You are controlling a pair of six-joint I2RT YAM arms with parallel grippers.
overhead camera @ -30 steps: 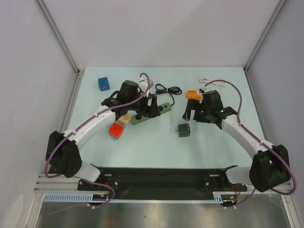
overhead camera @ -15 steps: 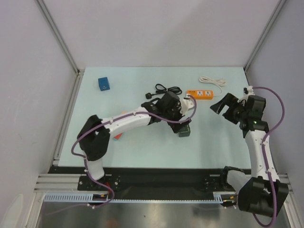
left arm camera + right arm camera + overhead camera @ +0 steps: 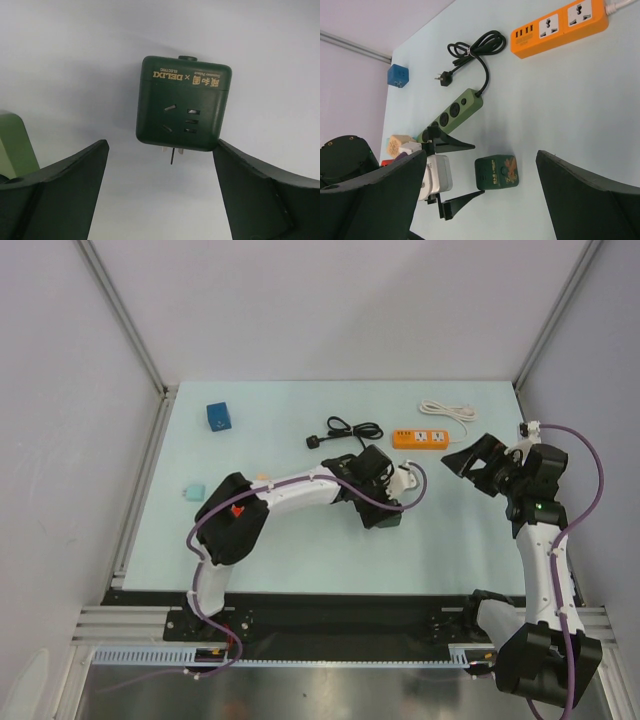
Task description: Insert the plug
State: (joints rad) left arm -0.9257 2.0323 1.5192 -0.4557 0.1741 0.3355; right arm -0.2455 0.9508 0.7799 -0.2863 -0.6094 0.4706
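Note:
A dark green cube plug (image 3: 184, 110) lies on its side on the table, its metal prongs (image 3: 172, 154) pointing towards the left gripper. My left gripper (image 3: 161, 146) is open, the cube just beyond its fingertips and its corner next to the right tip. From above, the left gripper (image 3: 388, 506) hovers over the cube (image 3: 390, 522). The right wrist view shows the same cube (image 3: 496, 172) ahead of the left gripper's fingers (image 3: 462, 199). My right gripper (image 3: 470, 462) is open and holds nothing, to the right of the orange power strip (image 3: 420, 438).
A green power strip (image 3: 452, 115) with a black cable (image 3: 475, 47) and black plug (image 3: 445, 78) lies behind the left arm. A blue cube (image 3: 218, 417) sits far left, a white cord (image 3: 447, 410) by the orange strip, a tan block (image 3: 400, 142) near the arm.
The left arm has swung right from the green strip to the dark green cube. The right arm has pulled back right, away from the orange strip.

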